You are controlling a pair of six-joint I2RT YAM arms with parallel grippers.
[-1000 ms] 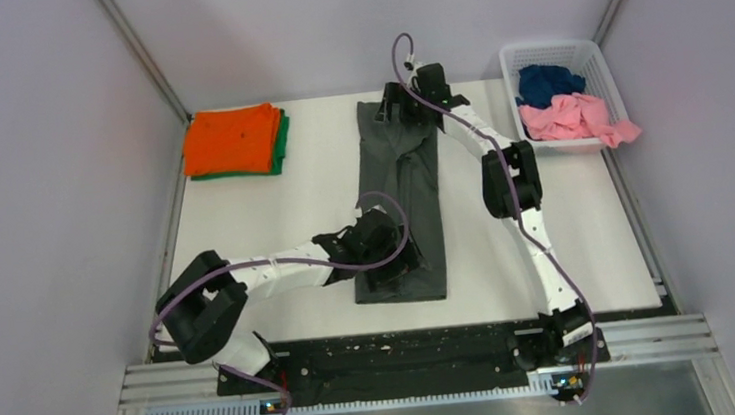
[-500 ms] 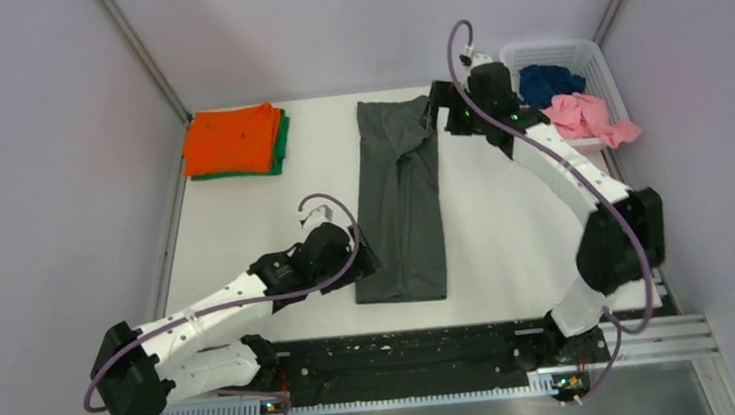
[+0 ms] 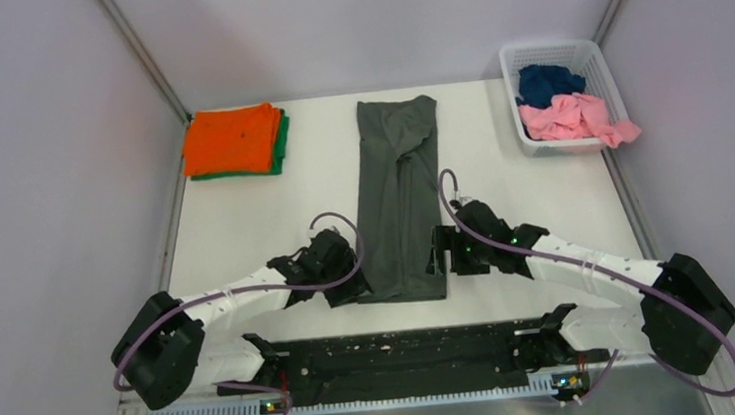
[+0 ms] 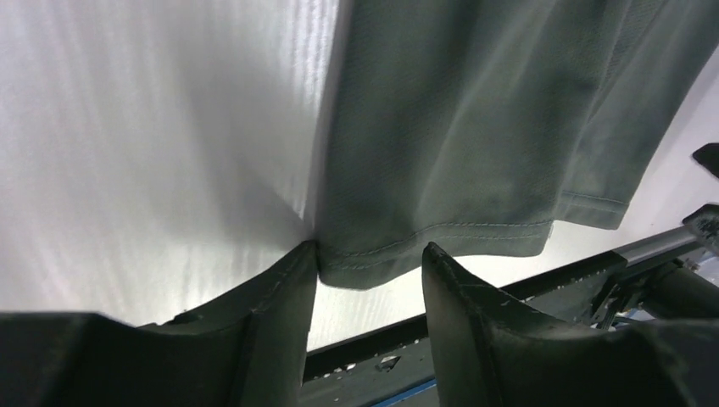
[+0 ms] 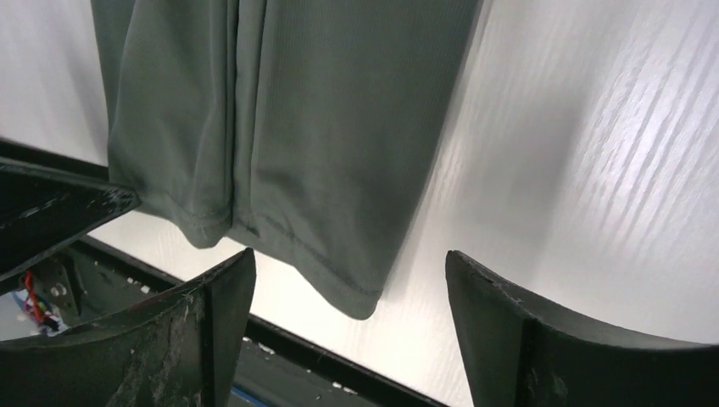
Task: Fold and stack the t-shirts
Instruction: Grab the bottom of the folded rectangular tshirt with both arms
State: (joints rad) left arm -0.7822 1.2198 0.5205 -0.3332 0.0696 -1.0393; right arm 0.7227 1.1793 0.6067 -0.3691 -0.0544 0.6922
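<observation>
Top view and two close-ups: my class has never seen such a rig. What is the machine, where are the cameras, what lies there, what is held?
Two robot arms, bolted to a table. One camera looks down from above; one sits on each wrist. A folded grey shirt lies mid-table, an orange shirt on a green shirt far left, a navy shirt and a pink shirt in a basket far right. The left fingers and right fingers stand open at the grey shirt's near corners. Nothing is held.
</observation>
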